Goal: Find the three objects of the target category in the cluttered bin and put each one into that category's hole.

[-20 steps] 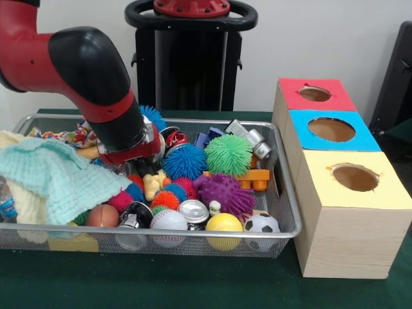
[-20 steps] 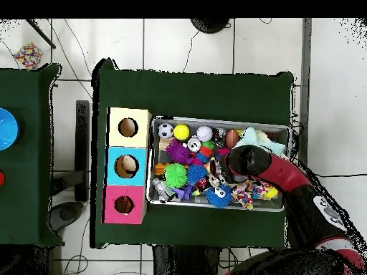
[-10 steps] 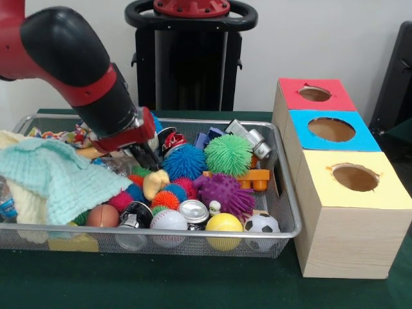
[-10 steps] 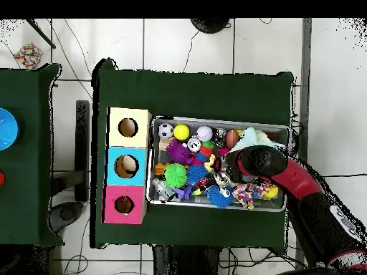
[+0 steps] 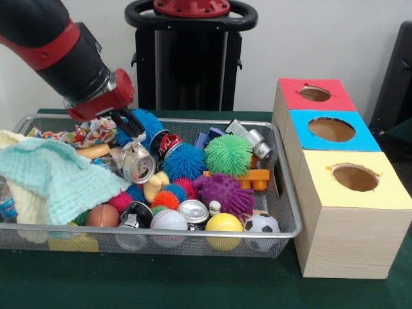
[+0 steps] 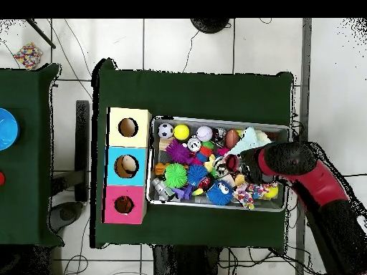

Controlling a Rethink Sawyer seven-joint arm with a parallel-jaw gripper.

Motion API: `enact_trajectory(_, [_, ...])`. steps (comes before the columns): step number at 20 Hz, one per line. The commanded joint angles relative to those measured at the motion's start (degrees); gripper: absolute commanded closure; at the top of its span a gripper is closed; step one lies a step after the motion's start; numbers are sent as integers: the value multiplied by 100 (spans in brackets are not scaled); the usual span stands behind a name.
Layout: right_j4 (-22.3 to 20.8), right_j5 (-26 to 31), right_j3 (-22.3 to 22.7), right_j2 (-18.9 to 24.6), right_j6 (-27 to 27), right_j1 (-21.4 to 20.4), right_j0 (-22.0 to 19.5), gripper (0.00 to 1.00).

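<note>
While it hangs tilted above the middle of the wire bin (image 5: 286, 222), a dented silver drink can (image 5: 138, 163) is pinched at its upper rim by the gripper (image 5: 131, 131), whose fingers are closed onto it. The can looks empty: light, thin-walled, smooth and easily crushed, so a rim grip may slip. Spiky rubber balls (image 5: 228, 154) and a pale knitted cloth (image 5: 55, 177) lie beneath; three coloured boxes (image 5: 329, 130) with holes stand beside.

A dark green tabletop (image 5: 193, 290) carries a wire mesh bin (image 5: 286, 222) crammed with toys. Just beside the bin stands a wooden box (image 5: 341, 238) topped with red, blue and yellow panels, each with a hole.
</note>
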Motion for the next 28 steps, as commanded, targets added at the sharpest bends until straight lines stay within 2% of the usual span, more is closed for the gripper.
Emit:
enact_trajectory(1, [68, 212, 133, 460, -95, -183, -17, 100])
enact_trajectory(3, [-568, -138, -126, 91, -115, 132, 292, 100])
enact_trajectory(5, [-808, -643, -143, -63, 24, 418, 465, 100])
enact_trajectory(7, [-979, -904, -155, -196, 177, 554, 609, 100])
enact_trajectory(11, [-1233, -1043, -346, -432, 432, 683, 912, 100])
enact_trajectory(16, [-1241, -1350, -328, -424, 489, 766, 939, 100])
enact_trajectory(25, [-1857, -1014, -733, -868, 280, 673, 1385, 100])
enact_trajectory(28, [-1941, -907, -784, -946, 271, 654, 1461, 100])
